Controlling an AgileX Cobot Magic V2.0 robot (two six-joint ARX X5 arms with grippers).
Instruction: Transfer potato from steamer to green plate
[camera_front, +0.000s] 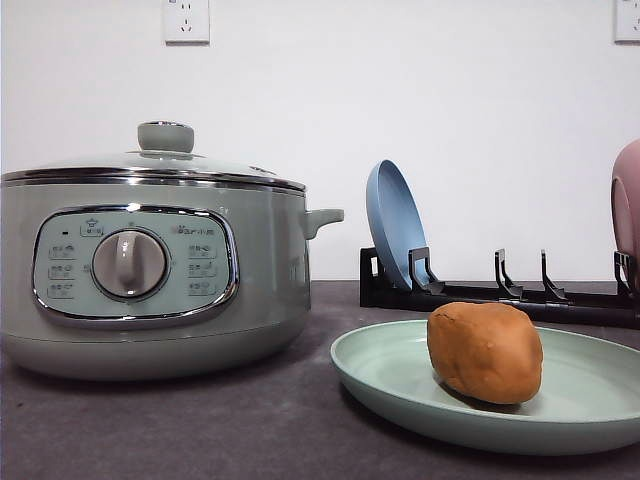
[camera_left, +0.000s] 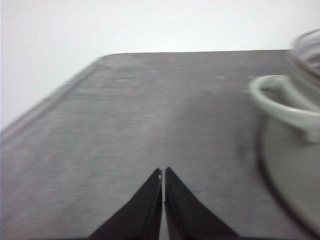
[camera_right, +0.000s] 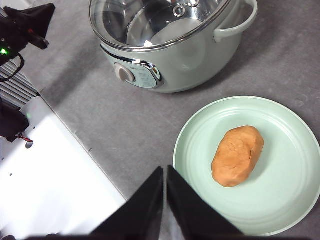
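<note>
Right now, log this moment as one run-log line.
potato: on green plate | steamer: lid on | left tool: shut, empty | right tool: shut, empty | transfer: looks done

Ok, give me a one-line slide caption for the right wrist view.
Potato resting on the green plate, lidded steamer beside it, right gripper shut above the table.

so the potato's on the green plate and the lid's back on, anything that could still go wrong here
Little, but two things. The potato is a rounded lump lying loose on the shallow green plate, so a bump could roll it off. The shut right hand hangs well above the plate but might nudge it when moving down. The left hand, also shut, is beside the steamer handle.
</note>
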